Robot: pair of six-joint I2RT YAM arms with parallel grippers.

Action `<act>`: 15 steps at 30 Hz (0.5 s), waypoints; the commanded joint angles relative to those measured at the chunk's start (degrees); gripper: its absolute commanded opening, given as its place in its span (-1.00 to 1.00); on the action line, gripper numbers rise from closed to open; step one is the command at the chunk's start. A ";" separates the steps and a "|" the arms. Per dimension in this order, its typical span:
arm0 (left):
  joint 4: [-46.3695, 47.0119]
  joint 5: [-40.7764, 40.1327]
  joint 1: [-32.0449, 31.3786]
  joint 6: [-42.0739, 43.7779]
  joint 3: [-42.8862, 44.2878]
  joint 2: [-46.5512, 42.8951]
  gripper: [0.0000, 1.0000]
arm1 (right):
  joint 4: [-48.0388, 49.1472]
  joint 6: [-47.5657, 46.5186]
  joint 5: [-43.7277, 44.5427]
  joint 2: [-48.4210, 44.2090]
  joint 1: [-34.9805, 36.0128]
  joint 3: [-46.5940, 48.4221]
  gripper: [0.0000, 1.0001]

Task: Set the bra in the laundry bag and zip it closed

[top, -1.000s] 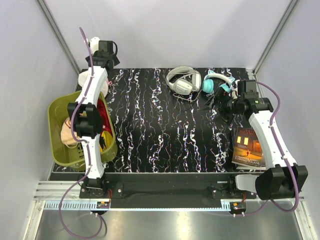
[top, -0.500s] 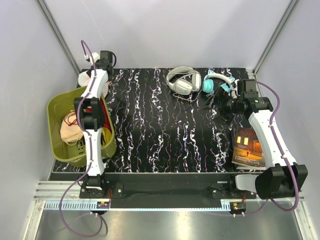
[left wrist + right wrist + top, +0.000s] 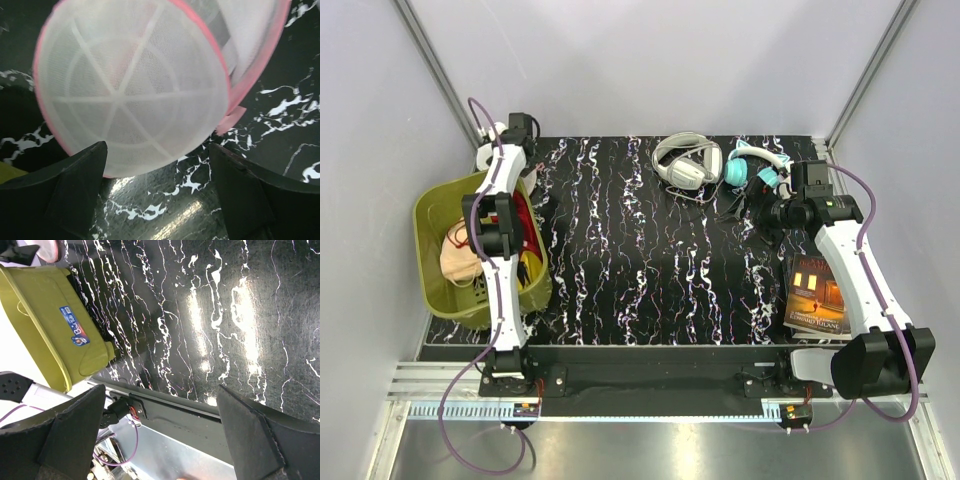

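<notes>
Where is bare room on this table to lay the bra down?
The wide middle of the table, between the green basket and the book, nearer than the white headphones, is bare. Crowded: the far left corner with the laundry bag, the far right with the teal headphones.

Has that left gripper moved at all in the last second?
Yes. Seen from above, the left gripper has moved down toward the table.
</notes>
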 commanded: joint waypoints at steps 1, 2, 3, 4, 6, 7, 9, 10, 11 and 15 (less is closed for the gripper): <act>-1.37 5.25 0.95 -2.96 1.29 2.91 0.67 | -0.06 -1.27 0.30 -1.42 0.46 -0.21 0.99; -1.72 5.69 1.21 -3.75 1.20 3.43 0.65 | -0.06 -1.27 0.30 -1.51 0.46 -0.29 0.99; -1.98 6.22 1.47 -4.45 1.20 3.70 0.58 | -0.06 -1.27 0.30 -1.69 0.46 -0.38 0.99; -2.42 7.27 1.74 -5.07 1.20 3.96 0.51 | -0.06 -1.27 0.30 -1.69 0.46 -0.38 0.99; -2.42 9.03 2.44 -6.74 0.85 4.23 0.28 | -0.15 -1.01 0.56 -1.86 0.46 -0.47 1.00; -2.42 10.26 2.62 -7.26 0.68 4.40 0.14 | -0.06 -0.92 0.56 -1.86 0.46 -0.38 0.99; -2.16 10.53 2.71 -6.48 1.11 4.58 -0.06 | -0.06 -0.75 0.39 -1.78 0.46 -0.21 0.99; -1.98 10.45 2.71 -5.70 1.72 4.49 -0.27 | -0.06 -0.48 0.30 -1.69 0.46 -0.12 1.00; -2.07 10.27 2.62 -4.56 1.99 4.32 -0.36 | -0.06 -0.48 0.13 -1.60 0.46 0.05 1.00; -0.05 11.23 1.92 -2.44 2.87 2.56 -0.78 | -0.15 0.13 -0.14 -1.69 0.46 1.11 0.99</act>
